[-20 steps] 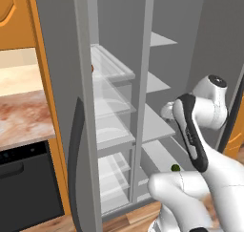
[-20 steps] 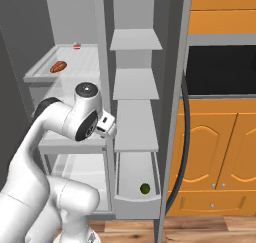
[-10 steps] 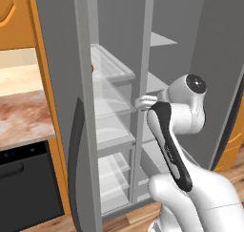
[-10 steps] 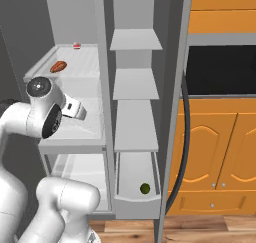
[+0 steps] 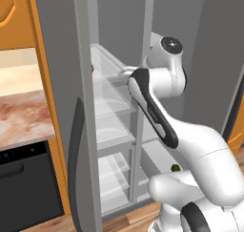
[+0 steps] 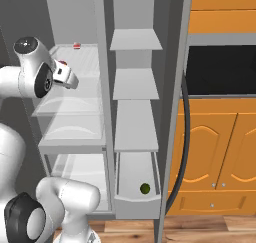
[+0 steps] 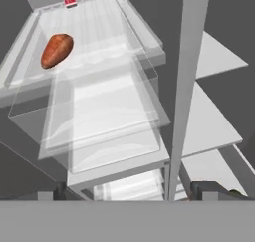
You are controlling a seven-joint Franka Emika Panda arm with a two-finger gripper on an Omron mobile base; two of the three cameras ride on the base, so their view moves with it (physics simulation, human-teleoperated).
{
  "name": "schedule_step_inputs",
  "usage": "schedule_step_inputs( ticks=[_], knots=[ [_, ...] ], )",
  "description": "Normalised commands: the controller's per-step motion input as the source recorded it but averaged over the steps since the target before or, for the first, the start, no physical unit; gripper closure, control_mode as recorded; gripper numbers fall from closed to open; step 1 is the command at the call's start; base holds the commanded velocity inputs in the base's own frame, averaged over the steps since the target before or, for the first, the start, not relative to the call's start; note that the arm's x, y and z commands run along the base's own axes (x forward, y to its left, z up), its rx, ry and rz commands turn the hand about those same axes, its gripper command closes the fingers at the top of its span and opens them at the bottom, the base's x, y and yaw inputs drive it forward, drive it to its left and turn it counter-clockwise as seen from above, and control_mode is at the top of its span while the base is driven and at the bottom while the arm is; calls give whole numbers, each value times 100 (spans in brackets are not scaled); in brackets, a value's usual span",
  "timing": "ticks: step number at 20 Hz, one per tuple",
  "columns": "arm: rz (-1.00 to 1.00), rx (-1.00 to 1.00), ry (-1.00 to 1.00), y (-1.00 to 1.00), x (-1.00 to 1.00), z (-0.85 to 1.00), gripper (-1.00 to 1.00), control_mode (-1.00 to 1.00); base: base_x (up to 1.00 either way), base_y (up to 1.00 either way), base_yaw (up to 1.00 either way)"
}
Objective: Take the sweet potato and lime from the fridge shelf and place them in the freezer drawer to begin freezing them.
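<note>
The sweet potato (image 7: 56,50) lies on the top clear fridge shelf (image 7: 124,17), toward its left side. In the right base view it (image 6: 62,63) peeks out just behind the hand. My gripper (image 7: 132,193) hangs open and empty in front of that shelf, a little below and to the right of the sweet potato, not touching it; the right base view shows it (image 6: 67,79) at the shelf's front edge. The lime (image 6: 144,188) rests in the freezer drawer (image 6: 135,202) at the bottom of the narrow compartment. The same lime (image 5: 175,168) shows past my arm.
A small red item (image 7: 69,1) sits at the back of the top shelf. Clear bins (image 6: 75,127) stack below it. A grey divider post (image 7: 187,86) separates the opaque grey shelves (image 6: 135,39). The open fridge door (image 5: 62,83) stands left; orange cabinets (image 6: 220,152) are right.
My arm has swung from in front of the narrow compartment left and up to the top fridge shelf. The gripper stayed open. The lime lay in the drawer throughout.
</note>
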Motion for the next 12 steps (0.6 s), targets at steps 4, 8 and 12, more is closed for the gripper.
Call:
schedule_step_inputs(
  ticks=[4, 8, 12],
  knots=[
    [0, 0, -1, 37, 29, 22, -100, -100, 0, 0, 0],
    [0, 0, -1, 29, 5, -1, -100, -100, 0, 0, 0],
    [0, 0, 0, 50, 35, -17, -100, -100, 0, 0, 0]
  ],
)
